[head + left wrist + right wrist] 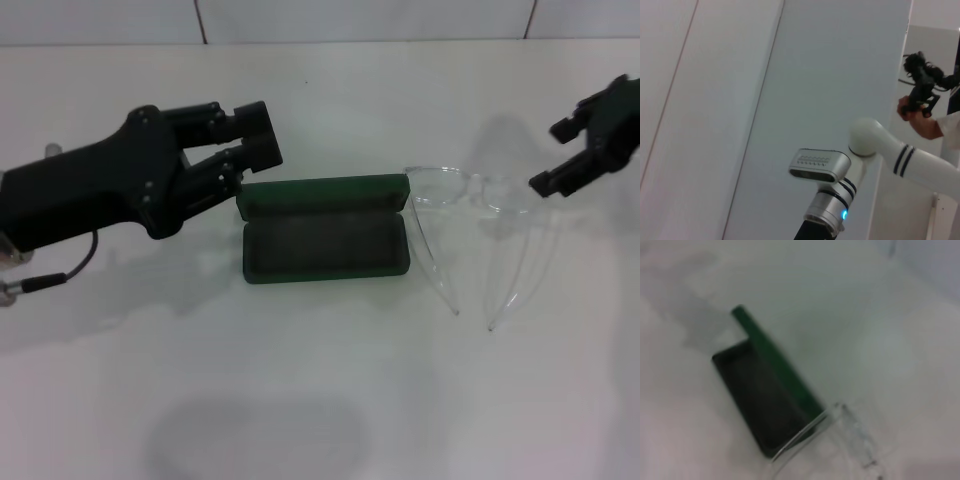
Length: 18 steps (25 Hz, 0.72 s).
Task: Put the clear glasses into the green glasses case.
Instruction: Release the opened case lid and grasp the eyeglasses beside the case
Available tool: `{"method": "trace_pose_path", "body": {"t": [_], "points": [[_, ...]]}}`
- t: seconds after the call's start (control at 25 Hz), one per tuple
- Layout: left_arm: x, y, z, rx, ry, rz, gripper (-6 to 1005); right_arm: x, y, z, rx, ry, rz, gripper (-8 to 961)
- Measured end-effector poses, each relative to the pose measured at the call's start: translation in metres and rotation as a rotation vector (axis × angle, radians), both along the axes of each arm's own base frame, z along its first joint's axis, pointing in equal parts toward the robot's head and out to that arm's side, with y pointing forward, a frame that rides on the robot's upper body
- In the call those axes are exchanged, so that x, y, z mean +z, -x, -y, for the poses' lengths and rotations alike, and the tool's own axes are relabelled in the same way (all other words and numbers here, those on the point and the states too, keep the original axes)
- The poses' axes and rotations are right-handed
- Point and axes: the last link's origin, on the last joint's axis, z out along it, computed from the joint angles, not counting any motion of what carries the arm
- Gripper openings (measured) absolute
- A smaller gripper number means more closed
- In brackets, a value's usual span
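Head view: your green glasses case (325,235) lies open on the white table (320,400), long axis left-right, matte lining up. Clear glasses (478,235) just right of it, arms unfolded toward you.
Grippers: left gripper (252,150) fingers spread by the case's left end; right gripper (566,152) parted, empty, beside the lens.
Left wrist: a white robot arm (900,155) and a person's hand holding a black device.
Right wrist: hard green case (767,390), curved clear lens (840,440) at its end.

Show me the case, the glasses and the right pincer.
Case (325,245): head view, open tray's lining.
Glasses (440,190): head view, curved lens.
Right pincer (562,152): head view, between its open fingertips.
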Motion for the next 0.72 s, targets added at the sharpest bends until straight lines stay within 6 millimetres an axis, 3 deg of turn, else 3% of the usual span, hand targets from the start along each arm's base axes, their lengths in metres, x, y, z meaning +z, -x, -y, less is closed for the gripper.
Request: {"method": "trace_pose_path", "body": {"t": [0.36,0.72], "points": [[-0.009,0.017,0.01,0.042,-0.007,0.012,323,-0.04,0.051,-0.021,0.082,0.033,0.179,839],[-0.009,0.018,0.012,0.036,-0.005,0.008,322,-0.074,0.043,-0.028,0.112,0.03,0.309,827]]}}
